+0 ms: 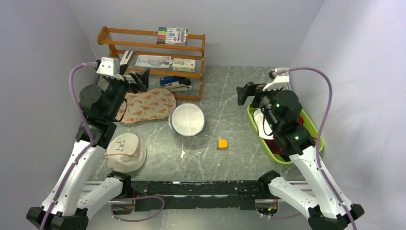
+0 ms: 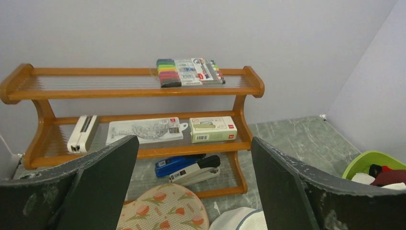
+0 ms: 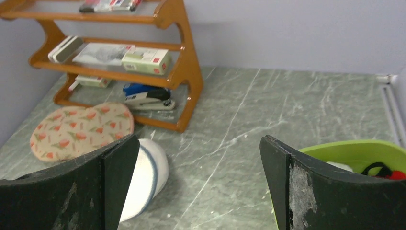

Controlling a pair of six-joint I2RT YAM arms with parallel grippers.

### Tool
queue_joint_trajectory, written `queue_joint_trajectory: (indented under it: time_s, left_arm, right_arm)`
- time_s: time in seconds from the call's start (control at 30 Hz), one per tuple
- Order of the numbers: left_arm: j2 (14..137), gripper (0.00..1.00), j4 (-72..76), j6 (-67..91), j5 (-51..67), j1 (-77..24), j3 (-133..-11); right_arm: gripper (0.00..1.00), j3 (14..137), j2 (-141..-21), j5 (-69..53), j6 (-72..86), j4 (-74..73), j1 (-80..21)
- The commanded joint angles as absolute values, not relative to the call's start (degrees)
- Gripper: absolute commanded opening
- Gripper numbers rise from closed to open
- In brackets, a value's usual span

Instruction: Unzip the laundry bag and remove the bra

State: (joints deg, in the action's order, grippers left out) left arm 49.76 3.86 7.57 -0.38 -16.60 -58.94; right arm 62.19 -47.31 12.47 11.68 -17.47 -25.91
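i'm only beginning the unzipping: left claw (image 2: pixel 192 142) and right claw (image 3: pixel 198 140) are both gaping wide, empty; the laundry bag (image 1: pixel 148 105) is lying far left on the bench (image 1: pixel 230 96); next i'm needing its zip pull

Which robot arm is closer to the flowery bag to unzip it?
Left. The left gripper hangs open next to the laundry bag, while the right gripper sits across the table by the green tray.

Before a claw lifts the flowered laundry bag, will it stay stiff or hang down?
The laundry bag lies flat like thin fabric on the table, so it will probably droop when pinched. It looks light for its size. Pushed, it would likely slide or wrinkle, not roll.
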Motion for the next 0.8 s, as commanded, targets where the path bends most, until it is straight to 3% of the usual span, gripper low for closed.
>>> queue_joint_trajectory:
  time_s: [0.0, 0.4, 0.77]
  left_arm:
    - [51.5, 0.99, 3.5, 9.7, -0.4, -16.5, -59.4]
    - [59.5, 0.98, 0.7, 10.2, -3.8, -18.6, -60.5]
    - [64.9, 0.98, -15.3, 17.1, -9.4, -20.6, -57.7]
  right_arm:
    - [1.00, 62.9, -49.3, 18.9, 14.6, -18.7, -31.8]
    - [1.00, 59.1, -52.5, 21.7, 20.4, -20.1, -41.5]
    - [1.00, 49.0, -52.1, 18.1, 24.3, -16.9, -43.1]
